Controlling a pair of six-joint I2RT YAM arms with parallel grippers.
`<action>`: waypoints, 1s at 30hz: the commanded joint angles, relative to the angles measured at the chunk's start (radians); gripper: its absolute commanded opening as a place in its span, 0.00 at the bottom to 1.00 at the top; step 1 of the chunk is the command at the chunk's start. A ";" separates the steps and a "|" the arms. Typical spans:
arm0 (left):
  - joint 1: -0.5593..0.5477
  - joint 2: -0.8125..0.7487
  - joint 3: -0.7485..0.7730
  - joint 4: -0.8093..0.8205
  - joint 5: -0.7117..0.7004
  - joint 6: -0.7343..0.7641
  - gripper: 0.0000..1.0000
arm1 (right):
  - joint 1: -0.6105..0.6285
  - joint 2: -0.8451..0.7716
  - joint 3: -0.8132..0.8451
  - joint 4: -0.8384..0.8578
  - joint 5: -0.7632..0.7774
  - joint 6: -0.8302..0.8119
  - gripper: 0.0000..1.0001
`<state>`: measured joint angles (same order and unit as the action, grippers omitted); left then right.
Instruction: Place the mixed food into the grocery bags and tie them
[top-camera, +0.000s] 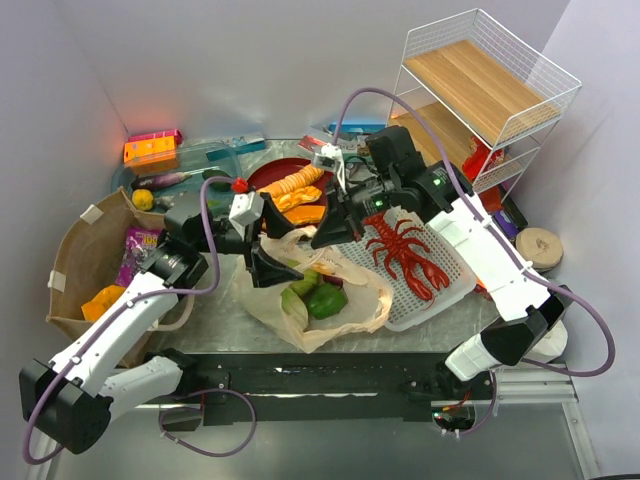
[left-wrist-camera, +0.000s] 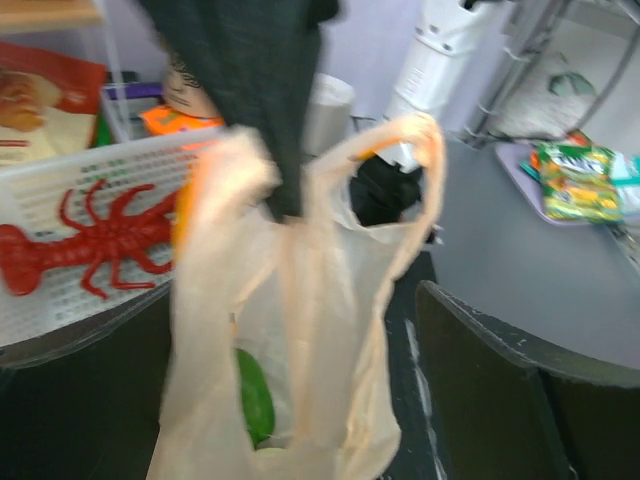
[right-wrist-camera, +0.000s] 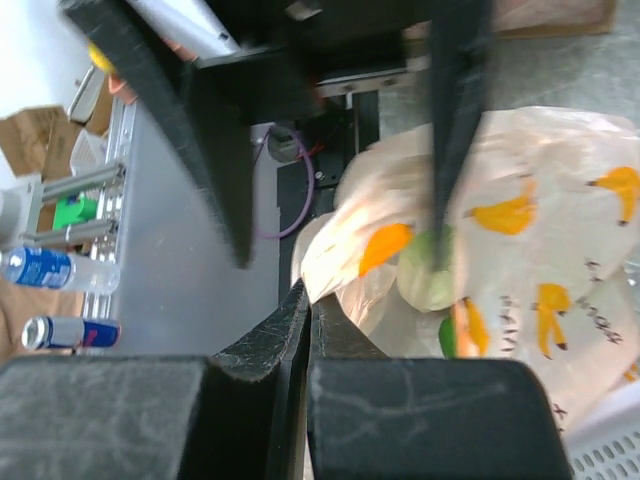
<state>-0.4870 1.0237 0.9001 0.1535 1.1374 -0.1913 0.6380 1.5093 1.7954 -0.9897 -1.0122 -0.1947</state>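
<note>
We count two grocery bags, two grippers, one white slotted basket (top-camera: 455, 272) and one red toy lobster (top-camera: 402, 252). The brown paper bag (top-camera: 68, 262) stands open at the left edge of the table and holds one purple packet (top-camera: 135, 250) and one orange packet (top-camera: 100, 300). The thin tan plastic bag (top-camera: 260, 302), printed with orange marks, lies at the centre of the table between the arms, just beside the basket. In it we see a green pepper (top-camera: 326, 300) and a pale-green cabbage (right-wrist-camera: 430, 275). We cannot tell how many more pieces lie under the film. The basket holds the lobster alone. The left gripper (top-camera: 283, 250) stands spread wide, its two fingers on either side of the plastic bag's upper part and clasping nothing. The right gripper (top-camera: 328, 236) is closed tight, pinching the gathered handles of the plastic bag and holding them raised above the bag's body.
</note>
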 joint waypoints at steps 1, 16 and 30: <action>-0.030 0.010 0.046 -0.097 0.093 0.079 0.95 | -0.040 -0.014 0.051 0.072 0.006 0.046 0.00; -0.081 0.033 -0.056 -0.161 0.025 0.107 0.74 | -0.063 0.046 0.070 0.263 -0.051 0.193 0.00; -0.085 -0.025 -0.217 0.216 -0.241 -0.249 0.01 | -0.070 0.037 -0.002 0.272 0.055 0.215 0.00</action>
<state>-0.5644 1.0412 0.7265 0.2329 0.9955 -0.3019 0.5850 1.5738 1.8057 -0.7818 -1.0214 0.0219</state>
